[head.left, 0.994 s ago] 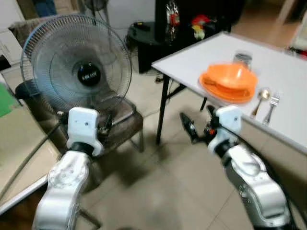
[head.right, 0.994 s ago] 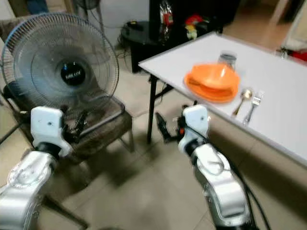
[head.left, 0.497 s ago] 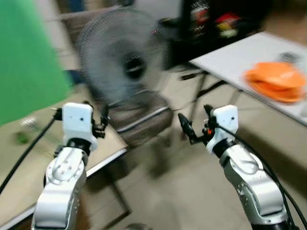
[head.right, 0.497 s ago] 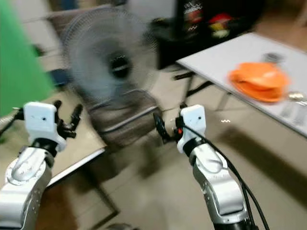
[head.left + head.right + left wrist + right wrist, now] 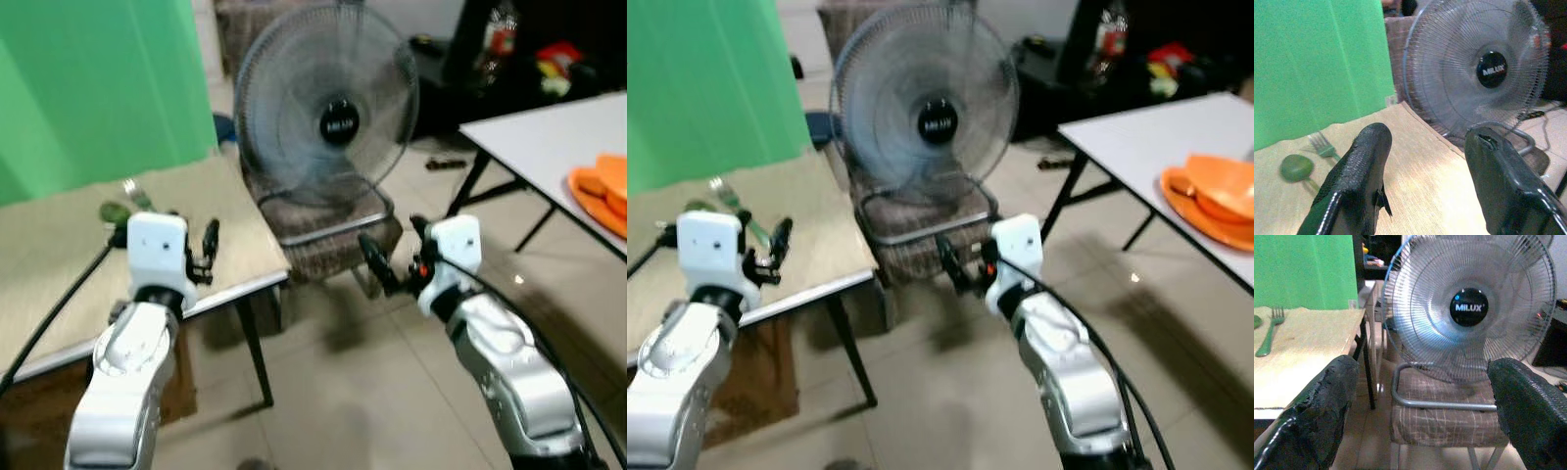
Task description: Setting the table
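Observation:
A green fork (image 5: 1321, 145) and a green spoon (image 5: 1296, 167) lie on the beige table (image 5: 59, 274) to my left, in front of a green screen (image 5: 98, 88). My left gripper (image 5: 1427, 137) hovers open over that table's near corner, short of the cutlery, with nothing between its fingers. My right gripper (image 5: 395, 245) is held open in mid-air over the floor and faces the fan (image 5: 1469, 308) and the chair (image 5: 1449, 416). Stacked orange plates (image 5: 1215, 201) sit on the white table (image 5: 1136, 127) at the far right.
A standing fan (image 5: 328, 108) rests on a chair (image 5: 328, 230) between the two tables. Dark furniture with a bottle (image 5: 498, 39) and red items stands at the back right. Tiled floor (image 5: 353, 392) lies open in front of me.
The camera has swung left: the white table and orange plates slid to the right edge, the beige table and green screen came into view. Both arms have swung along with it.

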`<state>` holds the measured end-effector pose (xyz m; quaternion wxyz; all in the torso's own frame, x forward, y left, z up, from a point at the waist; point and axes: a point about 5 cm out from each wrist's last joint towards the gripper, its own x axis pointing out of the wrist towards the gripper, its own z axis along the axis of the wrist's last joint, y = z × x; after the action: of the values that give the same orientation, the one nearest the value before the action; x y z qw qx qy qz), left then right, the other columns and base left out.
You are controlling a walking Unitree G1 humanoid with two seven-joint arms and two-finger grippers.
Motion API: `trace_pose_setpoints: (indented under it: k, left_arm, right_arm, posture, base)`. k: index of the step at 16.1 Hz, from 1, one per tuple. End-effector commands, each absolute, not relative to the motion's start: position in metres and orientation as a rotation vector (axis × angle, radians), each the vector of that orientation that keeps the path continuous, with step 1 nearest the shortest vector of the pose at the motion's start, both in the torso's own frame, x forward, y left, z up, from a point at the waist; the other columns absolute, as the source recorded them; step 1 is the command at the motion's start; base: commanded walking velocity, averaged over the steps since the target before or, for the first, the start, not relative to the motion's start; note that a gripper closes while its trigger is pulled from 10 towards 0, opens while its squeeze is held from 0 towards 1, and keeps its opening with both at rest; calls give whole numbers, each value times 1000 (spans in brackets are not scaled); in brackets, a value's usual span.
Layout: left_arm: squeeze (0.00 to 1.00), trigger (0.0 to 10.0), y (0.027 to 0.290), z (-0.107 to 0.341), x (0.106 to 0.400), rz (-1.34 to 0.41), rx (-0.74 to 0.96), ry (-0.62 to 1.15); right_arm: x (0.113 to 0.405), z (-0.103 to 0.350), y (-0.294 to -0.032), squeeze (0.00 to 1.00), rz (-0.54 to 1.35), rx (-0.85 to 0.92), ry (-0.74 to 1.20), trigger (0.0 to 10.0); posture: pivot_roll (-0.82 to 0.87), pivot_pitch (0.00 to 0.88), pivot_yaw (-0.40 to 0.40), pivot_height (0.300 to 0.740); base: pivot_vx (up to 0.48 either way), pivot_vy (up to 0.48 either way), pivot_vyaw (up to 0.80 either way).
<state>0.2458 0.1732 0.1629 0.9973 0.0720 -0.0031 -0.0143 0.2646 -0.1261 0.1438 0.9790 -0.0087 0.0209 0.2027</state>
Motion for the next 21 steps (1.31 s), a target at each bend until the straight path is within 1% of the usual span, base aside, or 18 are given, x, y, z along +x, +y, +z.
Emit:
trace_pose_setpoints:
  k: [1,3,6,11,14,18,21]
  left_arm:
    - [0,10000,168,163,246,-41,136,-5]
    - [0,10000,165,164,248,-56,135,-15]
    - [0,10000,167,164,256,-14,79,-16]
    - [0,10000,159,164,257,-54,74,-19]
    - [0,10000,160,164,257,-54,77,-19]
    - [0,10000,162,164,253,-70,93,-11]
    - [0,10000,161,163,251,-69,97,-10]
  right_arm:
    - [267,146,-133,1000,376,-32,38,10000]
    - [269,146,-138,1000,327,-36,39,10000]
    - [272,150,-144,1000,295,-77,33,10000]
    - [270,153,-140,1000,329,-89,23,10000]
    - [271,153,-140,1000,334,-87,24,10000]
    - [271,155,-135,1000,351,-96,11,10000]
    - [274,153,-139,1000,344,-71,21,10000]
  posture:
    - [108,0,38,740]
    - [101,0,39,740]
    - [76,0,36,740]
    - [64,0,44,740]
    - [71,0,39,740]
    - [81,0,63,740]
    - [91,0,43,740]
  base:
    - [0,0,800]
    - [0,0,231]
    - [97,0,0]
    - [297,0,766]
    - [301,0,800]
    - [308,0,800]
    - [294,0,0]
